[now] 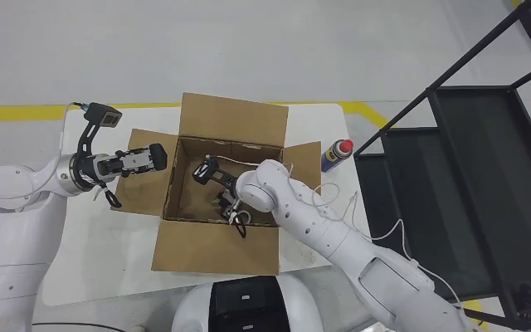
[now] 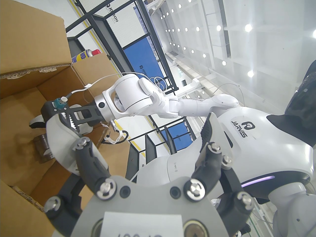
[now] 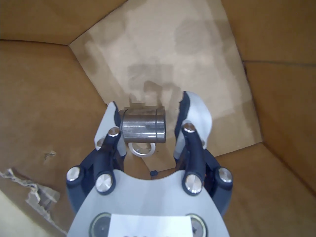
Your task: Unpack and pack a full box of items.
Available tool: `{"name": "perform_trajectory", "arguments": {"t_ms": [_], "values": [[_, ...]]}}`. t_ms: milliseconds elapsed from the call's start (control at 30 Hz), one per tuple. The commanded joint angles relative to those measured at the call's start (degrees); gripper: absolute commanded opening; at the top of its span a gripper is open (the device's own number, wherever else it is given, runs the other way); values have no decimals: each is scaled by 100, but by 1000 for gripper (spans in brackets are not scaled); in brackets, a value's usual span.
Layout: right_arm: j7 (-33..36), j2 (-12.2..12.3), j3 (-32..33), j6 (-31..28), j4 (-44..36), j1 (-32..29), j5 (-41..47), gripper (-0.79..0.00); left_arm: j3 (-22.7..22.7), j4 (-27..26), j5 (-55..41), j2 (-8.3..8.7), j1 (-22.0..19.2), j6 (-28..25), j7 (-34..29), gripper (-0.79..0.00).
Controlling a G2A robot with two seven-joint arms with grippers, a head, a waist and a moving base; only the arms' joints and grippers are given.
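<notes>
Closing squarely is probably what's needed; the right gripper (image 3: pixel 150 104) is spread either side of the metal cylinder (image 3: pixel 143 127), lying on the box (image 1: pixel 220 247) floor beside a ring (image 3: pixel 142 149); the left gripper (image 1: pixel 151 158) is held open over a flap.

The box (image 1: pixel 217 246) is showing plain brown cardboard, while the cylinder (image 3: pixel 143 127) and ring (image 3: pixel 142 149) are gleaming silver-grey. The spray can (image 1: pixel 336 153) is wearing blue and yellow under a red cap, and the table (image 1: pixel 91 266) is showing white. The right gripper (image 3: pixel 149 102) is showing white fingers (image 3: pixel 200 117) on dark blue-black links.
</notes>
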Motion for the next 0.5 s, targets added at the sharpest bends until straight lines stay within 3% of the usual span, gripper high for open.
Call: {"name": "perform_trajectory", "arguments": {"t_ms": [0, 333, 467], "values": [[106, 17, 137, 254, -97, -118, 189, 0, 0, 0, 0, 0, 0, 0, 0, 0], [615, 13, 333, 1530, -310, -456, 415, 0, 0, 0, 0, 0, 0, 0, 0, 0], [315, -34, 469, 1710, -161, -578, 996, 0, 0, 0, 0, 0, 0, 0, 0, 0]]}}
